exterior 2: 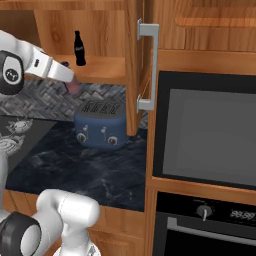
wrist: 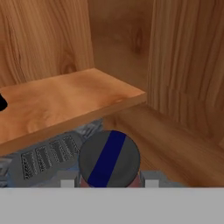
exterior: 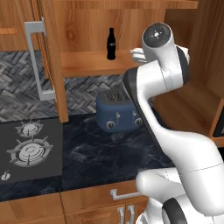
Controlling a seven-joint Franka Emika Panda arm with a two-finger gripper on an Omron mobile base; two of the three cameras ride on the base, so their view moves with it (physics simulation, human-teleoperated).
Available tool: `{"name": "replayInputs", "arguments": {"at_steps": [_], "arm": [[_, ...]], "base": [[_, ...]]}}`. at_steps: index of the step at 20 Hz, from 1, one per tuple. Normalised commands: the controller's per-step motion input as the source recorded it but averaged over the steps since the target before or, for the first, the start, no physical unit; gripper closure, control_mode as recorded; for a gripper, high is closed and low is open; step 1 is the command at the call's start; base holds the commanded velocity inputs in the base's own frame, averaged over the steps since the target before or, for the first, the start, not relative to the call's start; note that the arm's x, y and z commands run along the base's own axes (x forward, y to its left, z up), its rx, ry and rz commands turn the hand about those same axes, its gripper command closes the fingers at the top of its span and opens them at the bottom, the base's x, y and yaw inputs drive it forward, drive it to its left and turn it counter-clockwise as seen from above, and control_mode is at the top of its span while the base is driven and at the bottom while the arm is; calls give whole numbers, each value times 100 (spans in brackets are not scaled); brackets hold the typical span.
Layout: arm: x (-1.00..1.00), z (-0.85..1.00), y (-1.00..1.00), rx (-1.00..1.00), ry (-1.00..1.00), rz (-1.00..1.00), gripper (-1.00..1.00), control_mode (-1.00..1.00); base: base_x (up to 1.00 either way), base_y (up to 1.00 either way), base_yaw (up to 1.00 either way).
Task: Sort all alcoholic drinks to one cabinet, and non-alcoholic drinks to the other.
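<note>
The light is even and soft in all three views, and its source cannot be told. The dark counter point(exterior: 109, 148) carries pale marbled streaks but no strong glare. Under the shelf point(exterior: 94, 61) the tiled wall is a little darker. The white arm point(exterior: 175, 140) is smoothly shaded. The pictures are coarse, and the toaster point(wrist: 43, 159) looks blurred in the hand view.

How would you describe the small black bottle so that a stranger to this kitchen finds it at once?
Find the open wooden wall cabinet above the dark marble counter. On its shelf, up above the blue toaster, the black cola-style bottle stands upright and alone.
</note>
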Motion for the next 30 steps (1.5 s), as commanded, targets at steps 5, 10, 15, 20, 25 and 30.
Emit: {"name": "replayInputs", "arguments": {"at_steps": [5, 10, 15, 20, 25, 30], "arm": [[31, 9, 0, 0, -4, 0, 100, -100], [30, 1, -4, 0, -6, 0, 100, -100], [25, 0, -7, -1, -8, 0, 100, -100], [31, 1, -4, 0, -4, 0, 100, -100], [46, 0, -1, 0, 0, 0, 100, -100], [43, 0, -2, 0, 0, 0, 100, -100]], "base": [[0, 0, 0], [0, 0, 0], [0, 0, 0], [0, 0, 0], [0, 0, 0], [0, 0, 0]]}}
